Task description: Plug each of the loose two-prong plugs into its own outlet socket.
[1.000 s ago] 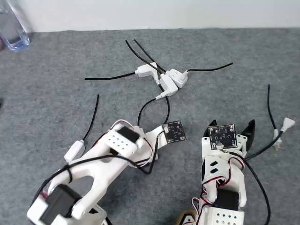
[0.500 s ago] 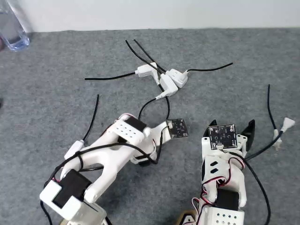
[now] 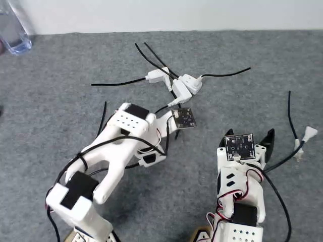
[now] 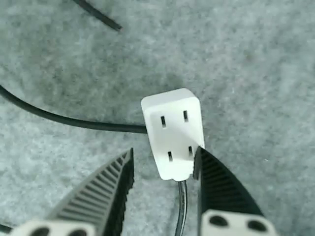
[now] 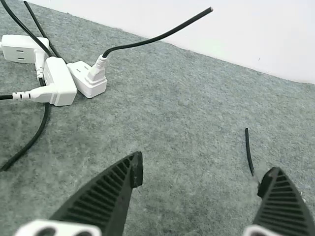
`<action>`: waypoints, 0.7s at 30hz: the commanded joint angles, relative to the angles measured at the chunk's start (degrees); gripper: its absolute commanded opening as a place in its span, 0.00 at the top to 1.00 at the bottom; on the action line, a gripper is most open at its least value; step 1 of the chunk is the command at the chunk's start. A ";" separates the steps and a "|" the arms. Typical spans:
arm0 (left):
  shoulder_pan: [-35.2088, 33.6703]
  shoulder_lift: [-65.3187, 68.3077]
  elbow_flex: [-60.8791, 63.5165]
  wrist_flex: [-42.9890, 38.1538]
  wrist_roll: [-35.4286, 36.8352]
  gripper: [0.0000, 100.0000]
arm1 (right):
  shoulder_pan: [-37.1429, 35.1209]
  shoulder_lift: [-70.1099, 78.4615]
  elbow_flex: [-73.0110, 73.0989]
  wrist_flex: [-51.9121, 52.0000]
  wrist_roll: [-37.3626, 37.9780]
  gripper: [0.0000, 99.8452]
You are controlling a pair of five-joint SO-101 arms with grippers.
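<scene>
Socket-grasp step, I judge: the outlet socket point(image 4: 172, 132) lies on the grey surface point(image 4: 256, 59) between the part-open jaws of my left gripper point(image 4: 165, 151), nothing held yet; my right gripper point(image 5: 204, 164) gapes wide, empty, the loose plug point(image 3: 307, 133) near it; next I must close squarely on the socket's sides.
</scene>
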 commanded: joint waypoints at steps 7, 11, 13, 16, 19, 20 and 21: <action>1.32 0.09 -5.67 4.92 0.79 0.82 | -1.36 -0.40 0.97 0.04 -0.18 0.63; 4.84 -6.07 -5.76 6.68 9.93 0.82 | -1.27 -0.40 0.97 -0.04 -0.18 0.63; 5.10 -10.29 -5.67 5.80 12.48 0.81 | -1.19 -0.40 0.97 -0.04 -0.18 0.63; 5.19 -15.03 -1.89 3.25 16.79 0.80 | -1.10 -0.40 0.97 0.04 -0.18 0.63; 5.54 -18.29 7.25 -3.87 22.51 0.79 | -1.10 -0.40 0.97 0.04 -0.18 0.63; 5.36 -19.16 10.77 -7.38 25.05 0.80 | -1.10 -0.40 0.97 0.04 -0.18 0.63; 5.36 -20.13 14.29 -11.16 27.78 0.80 | -1.10 -0.40 0.97 0.04 -0.18 0.63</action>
